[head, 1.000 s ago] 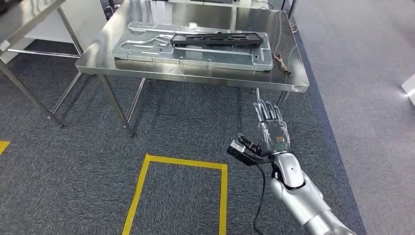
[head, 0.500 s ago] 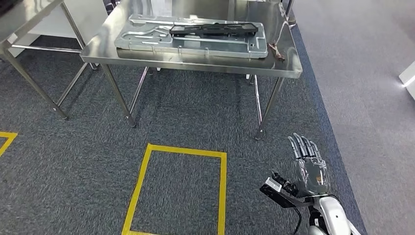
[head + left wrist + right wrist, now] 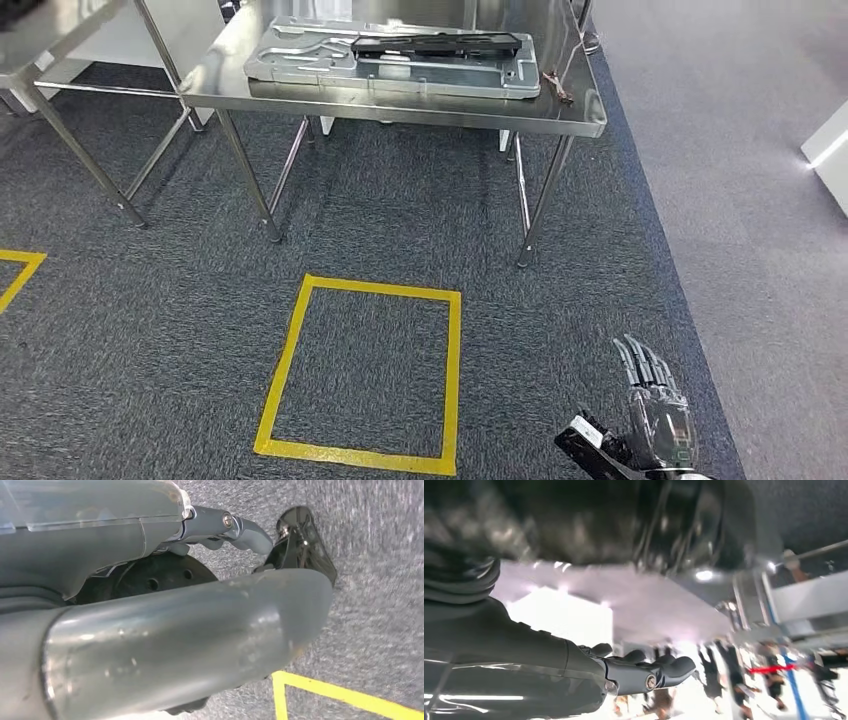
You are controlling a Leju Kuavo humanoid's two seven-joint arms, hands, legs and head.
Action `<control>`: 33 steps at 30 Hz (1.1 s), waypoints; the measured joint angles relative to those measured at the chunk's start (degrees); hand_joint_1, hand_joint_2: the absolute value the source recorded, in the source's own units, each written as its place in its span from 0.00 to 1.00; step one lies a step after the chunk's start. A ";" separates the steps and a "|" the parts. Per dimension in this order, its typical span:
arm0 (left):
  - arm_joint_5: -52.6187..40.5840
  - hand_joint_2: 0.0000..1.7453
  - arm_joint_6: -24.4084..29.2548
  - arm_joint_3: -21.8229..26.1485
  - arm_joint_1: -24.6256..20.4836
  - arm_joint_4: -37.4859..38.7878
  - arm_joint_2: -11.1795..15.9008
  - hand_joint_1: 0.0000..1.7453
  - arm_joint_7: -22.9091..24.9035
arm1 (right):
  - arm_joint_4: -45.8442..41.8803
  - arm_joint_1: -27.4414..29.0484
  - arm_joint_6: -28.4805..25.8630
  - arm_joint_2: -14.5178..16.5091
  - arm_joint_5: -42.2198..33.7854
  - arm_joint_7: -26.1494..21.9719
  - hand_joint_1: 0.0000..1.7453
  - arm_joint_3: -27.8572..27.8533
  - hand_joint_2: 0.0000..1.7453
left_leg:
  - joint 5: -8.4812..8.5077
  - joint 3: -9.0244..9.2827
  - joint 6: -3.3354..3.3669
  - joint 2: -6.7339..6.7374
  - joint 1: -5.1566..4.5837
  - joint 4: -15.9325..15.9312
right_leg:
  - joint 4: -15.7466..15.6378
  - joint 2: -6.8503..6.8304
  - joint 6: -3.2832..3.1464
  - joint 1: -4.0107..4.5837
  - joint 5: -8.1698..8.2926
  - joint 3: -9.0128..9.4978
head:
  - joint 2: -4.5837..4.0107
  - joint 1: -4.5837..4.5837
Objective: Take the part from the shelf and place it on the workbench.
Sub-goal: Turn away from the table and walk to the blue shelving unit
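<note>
A long black part [image 3: 437,44] lies flat on a silver machined plate [image 3: 300,58], which rests on the steel workbench [image 3: 400,102] at the top of the head view. My right hand [image 3: 655,422] hangs low at the bottom right over the carpet, far from the bench. Its fingers are straight and apart and it holds nothing. The right wrist view shows its fingers [image 3: 649,674] empty too. In the left wrist view my left hand [image 3: 150,585] hangs above the carpet, with its thick thumb [image 3: 190,630] in front and one finger [image 3: 235,526] stretched out, nothing in it.
A yellow tape rectangle [image 3: 300,330] marks the carpet in front of the bench. A second steel table [image 3: 60,40] stands at the left, with more yellow tape [image 3: 20,270] beside it. A small brown thing on a cable [image 3: 555,85] lies on the bench's right end. A white object [image 3: 828,148] sits at the right edge.
The whole view has shifted: the camera moved back, so the bench sits higher and farther. My right hand has dropped from in front of the bench to the bottom edge, still empty.
</note>
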 joint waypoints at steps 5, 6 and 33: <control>2.22 0.00 1.26 1.90 -0.80 0.00 -0.19 0.00 0.02 | 21.44 -10.73 -2.33 11.50 -0.93 -10.03 0.00 -5.68 1.00 | 3.86 -4.79 0.53 1.24 -0.05 0.12 | 13.15 0.21 0.80 -0.28 -9.59 -2.07 | 0.00 0.03; 2.36 0.00 1.36 2.15 -0.96 0.00 -0.21 0.00 0.11 | 25.46 -12.82 -2.70 13.38 -0.60 -10.99 0.00 -7.02 1.00 | 4.58 -5.83 0.45 1.36 -0.12 0.28 | 13.66 0.21 0.71 -0.27 -8.18 -1.00 | 0.00 0.02; -0.01 1.00 0.37 3.56 -0.94 -0.33 0.75 0.00 6.79 | 81.96 -30.62 24.03 22.01 -15.81 13.09 0.00 -36.85 1.00 | 2.18 -2.36 -0.11 0.55 0.31 -0.01 | 3.26 0.00 -0.35 0.05 -5.27 2.24 | 0.00 0.01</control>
